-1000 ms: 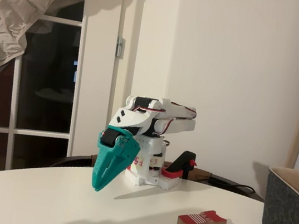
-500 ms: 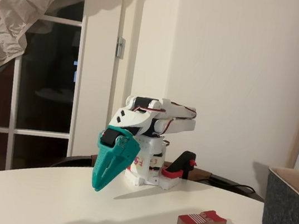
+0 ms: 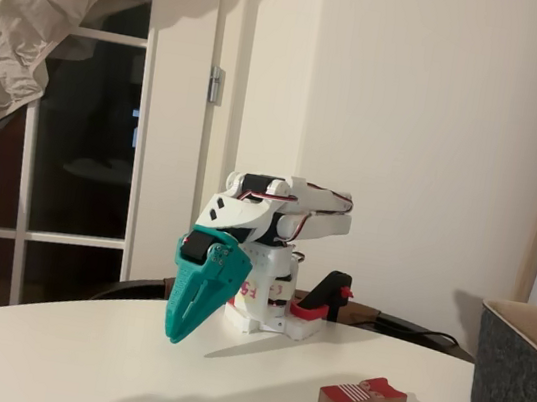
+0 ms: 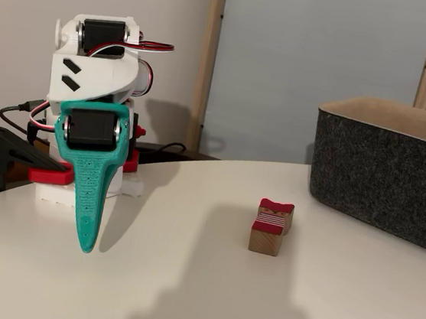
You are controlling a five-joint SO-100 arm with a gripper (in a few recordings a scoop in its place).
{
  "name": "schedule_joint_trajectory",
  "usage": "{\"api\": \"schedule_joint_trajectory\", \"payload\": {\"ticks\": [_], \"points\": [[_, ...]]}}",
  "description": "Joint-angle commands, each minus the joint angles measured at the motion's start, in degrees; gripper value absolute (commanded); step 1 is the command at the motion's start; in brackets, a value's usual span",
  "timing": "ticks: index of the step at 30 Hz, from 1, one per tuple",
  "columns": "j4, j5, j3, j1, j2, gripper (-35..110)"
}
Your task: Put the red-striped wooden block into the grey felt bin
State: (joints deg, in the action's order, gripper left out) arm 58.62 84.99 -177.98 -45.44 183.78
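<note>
Pincer [image 3: 178, 329] jaws together, empty, hanging tip-down above the surface [image 4: 184, 279]. Block [image 4: 271, 226] lies flat, well apart at its 3 o'clock; bin [image 4: 385, 168] beyond. Risk: notched outline, off-centre grip twists it out.

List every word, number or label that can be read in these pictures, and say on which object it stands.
There is no text that can be read for certain.
Arm base: red marks on the white plastic, too blurred to read.
Red-striped wooden block: stripes, no letters.
Grey felt bin and hand: no label seen.
</note>
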Motion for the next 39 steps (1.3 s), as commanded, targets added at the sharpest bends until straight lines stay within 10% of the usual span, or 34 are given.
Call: {"api": "schedule_joint_trajectory", "payload": {"ticks": [1, 39], "points": [[-0.2, 0.1, -0.2, -0.8, 1.8, 0], [-0.2, -1.2, -0.2, -1.0, 1.8, 0]]}}
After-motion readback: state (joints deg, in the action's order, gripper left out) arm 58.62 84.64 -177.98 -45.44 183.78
